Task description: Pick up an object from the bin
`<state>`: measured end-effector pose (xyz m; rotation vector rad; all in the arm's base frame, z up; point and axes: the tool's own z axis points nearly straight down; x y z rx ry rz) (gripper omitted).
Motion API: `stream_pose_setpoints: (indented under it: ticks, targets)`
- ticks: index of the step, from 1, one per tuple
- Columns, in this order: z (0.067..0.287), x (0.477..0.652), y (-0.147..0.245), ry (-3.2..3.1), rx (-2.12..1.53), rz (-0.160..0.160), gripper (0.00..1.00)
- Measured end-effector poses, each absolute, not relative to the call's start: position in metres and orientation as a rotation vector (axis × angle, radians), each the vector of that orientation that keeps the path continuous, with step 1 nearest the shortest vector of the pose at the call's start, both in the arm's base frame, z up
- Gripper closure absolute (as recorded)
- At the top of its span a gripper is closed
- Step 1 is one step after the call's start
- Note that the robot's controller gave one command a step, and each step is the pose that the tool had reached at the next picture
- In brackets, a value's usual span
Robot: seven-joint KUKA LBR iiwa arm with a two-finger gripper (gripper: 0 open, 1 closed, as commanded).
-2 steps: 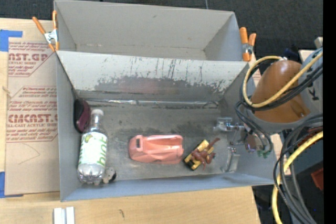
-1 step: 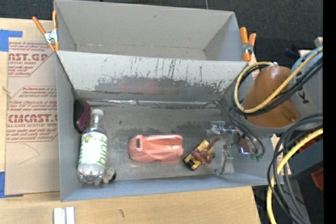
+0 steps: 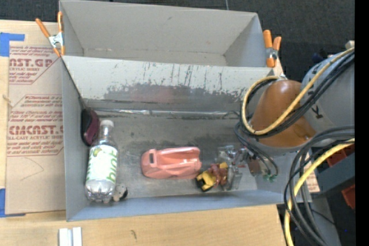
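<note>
In the grey metal bin (image 3: 75, 124) a clear plastic bottle (image 3: 101, 167) lies at the left, a pink plastic object (image 3: 171, 162) mid-floor, and at the right the claw (image 3: 232, 169), its state impossible to tell, hangs just beside a small yellow-and-red toy (image 3: 207, 178).

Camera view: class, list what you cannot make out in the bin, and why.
Yellow thing: camera view, too small, partly behind the hand; kind unclear.
Dark thing: camera view, in shadow by the bottle; kind unclear.
Bin, right corner: camera view, hidden by the arm.
</note>
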<state>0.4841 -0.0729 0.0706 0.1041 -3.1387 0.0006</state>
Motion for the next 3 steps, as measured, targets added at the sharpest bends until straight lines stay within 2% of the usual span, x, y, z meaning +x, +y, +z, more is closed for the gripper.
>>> stream_pose_setpoints:
  ticks: [1,2,3]
  targets:
    - [0.071,0.484,-0.073,-3.139,0.104,0.001,1.00]
    - [0.190,0.489,-0.107,-3.140,0.125,0.001,1.00]
    - [0.190,0.489,-0.107,-3.140,0.126,0.001,1.00]
